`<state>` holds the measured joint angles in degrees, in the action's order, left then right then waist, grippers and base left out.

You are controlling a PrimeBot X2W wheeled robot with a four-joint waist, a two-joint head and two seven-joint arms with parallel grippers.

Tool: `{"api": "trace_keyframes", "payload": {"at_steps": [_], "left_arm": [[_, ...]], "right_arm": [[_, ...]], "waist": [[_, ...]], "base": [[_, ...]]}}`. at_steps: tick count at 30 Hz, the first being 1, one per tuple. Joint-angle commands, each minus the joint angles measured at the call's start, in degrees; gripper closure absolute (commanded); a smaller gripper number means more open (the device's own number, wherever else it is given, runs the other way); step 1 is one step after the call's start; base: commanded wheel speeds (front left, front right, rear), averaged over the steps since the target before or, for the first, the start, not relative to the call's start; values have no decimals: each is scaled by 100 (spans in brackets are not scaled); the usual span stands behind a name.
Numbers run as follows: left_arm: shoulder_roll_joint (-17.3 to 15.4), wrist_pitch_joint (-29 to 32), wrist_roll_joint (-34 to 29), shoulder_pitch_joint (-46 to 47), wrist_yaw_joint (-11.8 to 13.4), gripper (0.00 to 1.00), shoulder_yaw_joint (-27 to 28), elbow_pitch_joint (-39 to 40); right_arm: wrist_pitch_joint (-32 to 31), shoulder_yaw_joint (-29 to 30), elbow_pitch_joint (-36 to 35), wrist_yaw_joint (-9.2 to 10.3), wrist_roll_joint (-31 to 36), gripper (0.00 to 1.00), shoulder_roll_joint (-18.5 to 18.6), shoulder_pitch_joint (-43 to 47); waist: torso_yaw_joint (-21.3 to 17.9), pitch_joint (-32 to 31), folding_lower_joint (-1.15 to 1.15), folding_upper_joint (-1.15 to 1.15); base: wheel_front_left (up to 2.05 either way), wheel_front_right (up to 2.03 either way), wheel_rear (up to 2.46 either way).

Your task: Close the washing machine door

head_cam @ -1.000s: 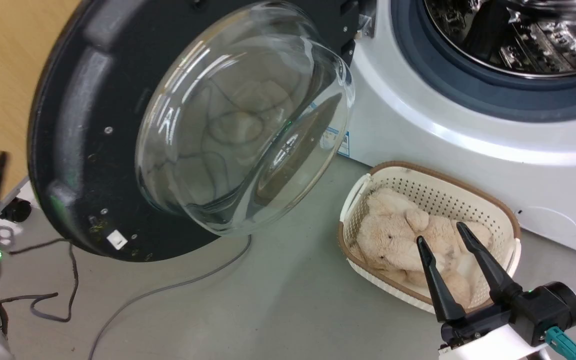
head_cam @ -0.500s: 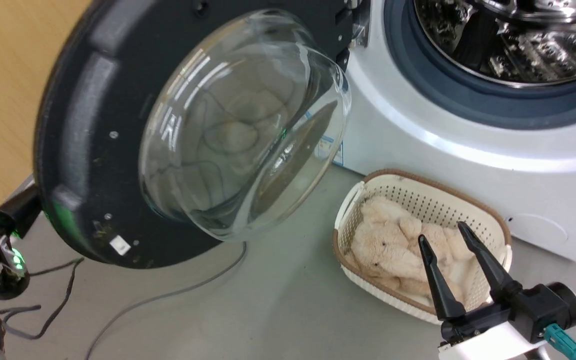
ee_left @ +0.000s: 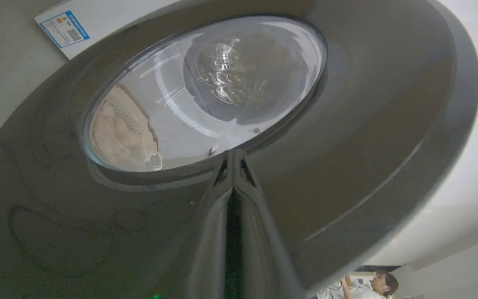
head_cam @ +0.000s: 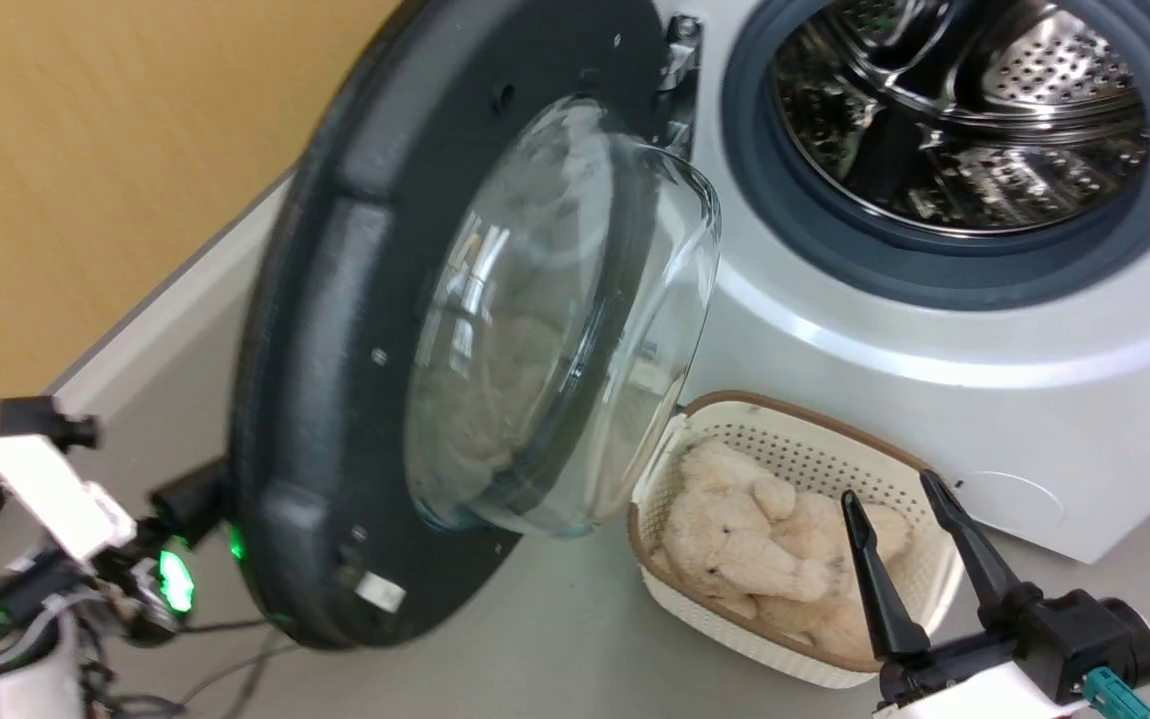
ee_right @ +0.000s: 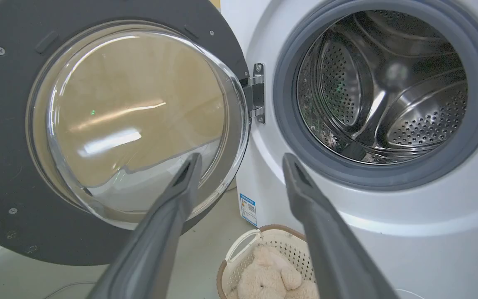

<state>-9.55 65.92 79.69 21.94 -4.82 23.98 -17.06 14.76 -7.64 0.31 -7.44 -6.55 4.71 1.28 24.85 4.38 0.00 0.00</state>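
The washing machine door [head_cam: 335, 330], a black disc with a bulging glass bowl [head_cam: 555, 330], stands half open on its metal hinge [head_cam: 680, 60] at the left of the white washing machine [head_cam: 934, 330]. The steel drum [head_cam: 964, 130] is exposed. In the left wrist view my left gripper [ee_left: 233, 154] is shut, its tips pressed against the door's glossy outer face [ee_left: 367, 124] just below the glass. In the head view that arm's wrist [head_cam: 86, 519] shows behind the door's lower left rim. My right gripper [head_cam: 894, 509] hangs open and holds nothing, above the basket; its fingers frame the hinge [ee_right: 257, 93].
A cream laundry basket [head_cam: 805, 419] holding a beige plush toy [head_cam: 745, 539] sits on the floor against the machine, under the door's swing. A wooden wall [head_cam: 86, 150] lies left. Cables [head_cam: 226, 679] trail on the floor. A person [ee_left: 371, 286] is far off.
The door has swung toward the machine and now looks more edge-on. My left arm has come in behind its lower rim. The head camera has shifted, bringing more of the drum into view.
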Motion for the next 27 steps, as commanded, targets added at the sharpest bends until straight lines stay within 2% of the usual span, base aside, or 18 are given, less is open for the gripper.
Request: {"api": "trace_keyframes", "payload": {"at_steps": [1, 7, 12, 15, 21, 27], "left_arm": [[135, 77, 58, -142, 47, 100, -79, 138], [541, 366, 247, -735, 294, 100, -541, 1052], [647, 351, 522, -1139, 431, 100, -1026, 1586], [662, 170, 844, -1340, 466, 100, -1404, 1738], [666, -481, 1245, -1574, 236, 100, -2237, 1765], [666, -1283, 1401, -1390, -50, 100, -2973, 1494]], "right_arm": [[24, 24, 6, -5, 52, 0, -35, 83], [24, 182, -46, -5, 135, 0, -97, 112], [24, 349, -95, -5, 212, 0, -126, 99], [24, 656, -142, -5, 273, 0, -149, 67], [24, 885, -235, -5, 264, 0, -177, -42], [24, 933, -279, -5, 249, 0, -181, -136]], "waist": [[-92, -48, 0, 0], [-449, -66, 0, 0], [-861, -10, 0, 0], [-1143, 51, 0, 0], [-1821, 297, 0, 0], [-2480, 611, 0, 0]], "base": [[0, 0, 0], [0, 0, 0], [0, 0, 0], [0, 0, 0], [0, 0, 0], [0, 0, 0]]}}
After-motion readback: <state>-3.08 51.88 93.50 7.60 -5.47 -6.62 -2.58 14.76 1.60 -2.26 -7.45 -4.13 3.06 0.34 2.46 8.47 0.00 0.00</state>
